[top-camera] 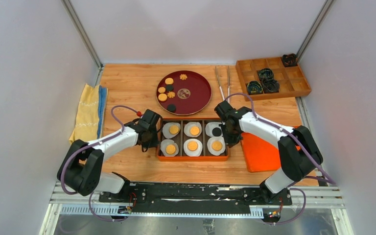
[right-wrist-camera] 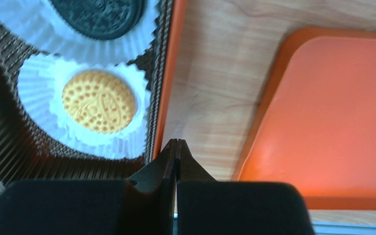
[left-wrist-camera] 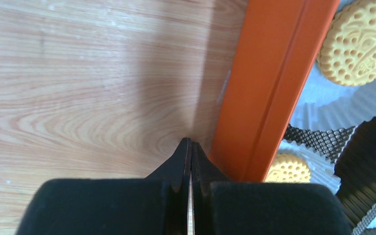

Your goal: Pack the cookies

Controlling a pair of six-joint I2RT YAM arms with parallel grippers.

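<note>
The orange box sits mid-worktop, with bare wood along its left wall and a narrow strip between its right wall and the orange lid. The left claw is pressed fully together just outside the left wall, gripping nothing. The right claw is likewise closed tight over that strip, empty. Six cookies lie in paper cups inside the box; more rest on the red plate behind it.
</note>
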